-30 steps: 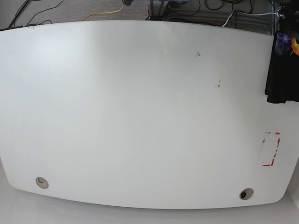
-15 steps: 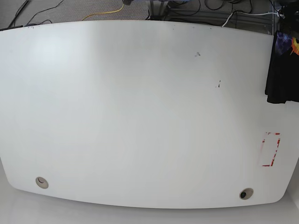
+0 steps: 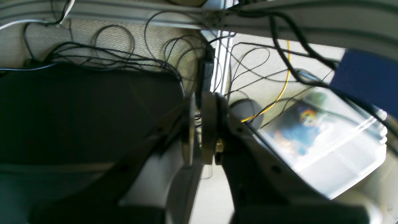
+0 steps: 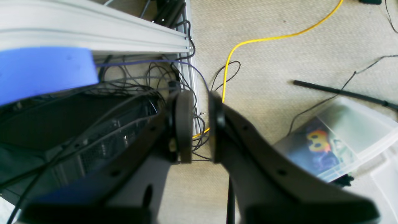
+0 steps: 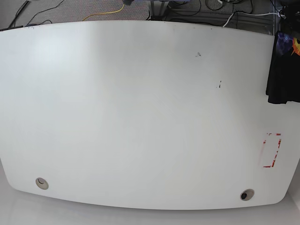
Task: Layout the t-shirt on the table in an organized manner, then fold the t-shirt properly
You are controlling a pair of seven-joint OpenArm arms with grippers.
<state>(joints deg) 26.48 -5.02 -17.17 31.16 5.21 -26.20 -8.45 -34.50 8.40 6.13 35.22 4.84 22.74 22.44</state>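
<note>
The black t-shirt (image 5: 283,70) lies bunched at the right edge of the white table (image 5: 140,117), partly cut off by the frame, with its purple and orange print showing at the top. Neither gripper appears in the base view. In the left wrist view my left gripper (image 3: 199,124) is held over the floor and cables, its jaws almost together with nothing between them. My right gripper (image 4: 200,124) also looks down at carpet and cables. Its jaws stand a narrow gap apart and are empty.
A red tape rectangle (image 5: 271,150) marks the table's right side, and two round grommet holes (image 5: 42,183) (image 5: 246,195) sit near the front edge. On the floor stands a clear plastic bin (image 4: 348,140) with something colourful inside, near a yellow cable (image 4: 248,43).
</note>
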